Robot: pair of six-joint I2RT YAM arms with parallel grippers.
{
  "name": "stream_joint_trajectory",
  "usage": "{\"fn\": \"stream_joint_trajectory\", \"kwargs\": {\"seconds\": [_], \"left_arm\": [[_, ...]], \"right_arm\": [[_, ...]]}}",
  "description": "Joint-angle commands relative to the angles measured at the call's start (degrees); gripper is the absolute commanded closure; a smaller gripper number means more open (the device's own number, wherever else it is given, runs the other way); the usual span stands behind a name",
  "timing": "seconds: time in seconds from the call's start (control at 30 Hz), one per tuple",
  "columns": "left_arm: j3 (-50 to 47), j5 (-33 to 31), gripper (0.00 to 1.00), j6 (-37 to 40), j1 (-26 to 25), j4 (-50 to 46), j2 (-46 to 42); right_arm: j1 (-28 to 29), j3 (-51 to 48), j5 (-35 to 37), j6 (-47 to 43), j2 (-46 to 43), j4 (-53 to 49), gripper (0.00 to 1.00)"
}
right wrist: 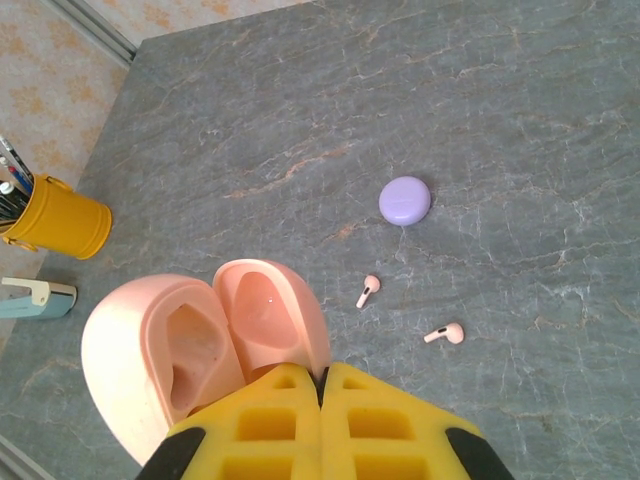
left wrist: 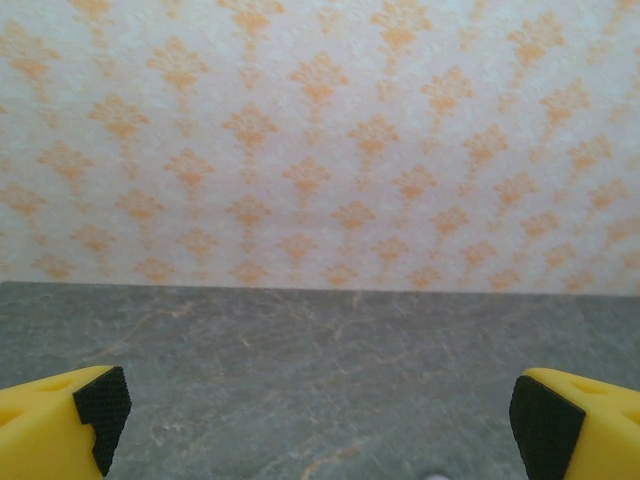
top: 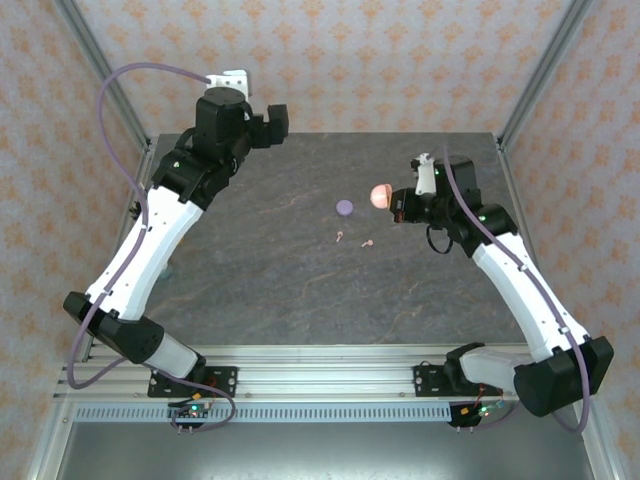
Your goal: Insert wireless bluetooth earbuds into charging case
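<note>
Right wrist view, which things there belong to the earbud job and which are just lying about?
For the job: open pink case, clamped in the right gripper; two pink earbuds loose on the table; closed lilac case beyond them.
Lying about: yellow cup of pens at the left; pale blue-and-white item beside it, too cropped to identify.

we see a dark grey table (top: pixel 270 270) veined with paler marbling, and cream walls (left wrist: pixel 320 130) under a repeating orange floral motif. the pink case (right wrist: pixel 200 350) is pale peach-pink inside and out, the lilac case (right wrist: pixel 405 200) plain, and the two earbuds (right wrist: pixel 368 291) (right wrist: pixel 444 333) pale pink. the left gripper (left wrist: pixel 320 425) is yellow with black pads (left wrist: pixel 100 410); the right gripper (right wrist: pixel 322 390) is yellow too.
</note>
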Motion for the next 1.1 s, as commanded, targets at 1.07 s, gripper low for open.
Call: {"fn": "stream_joint_trajectory", "kwargs": {"seconds": [1.07], "left_arm": [[1.05,40.47,0.00,28.86,2.36,-20.65,2.30]], "right_arm": [[11.78,18.84,19.29,-25.86,13.91,-3.31,1.00]]}}
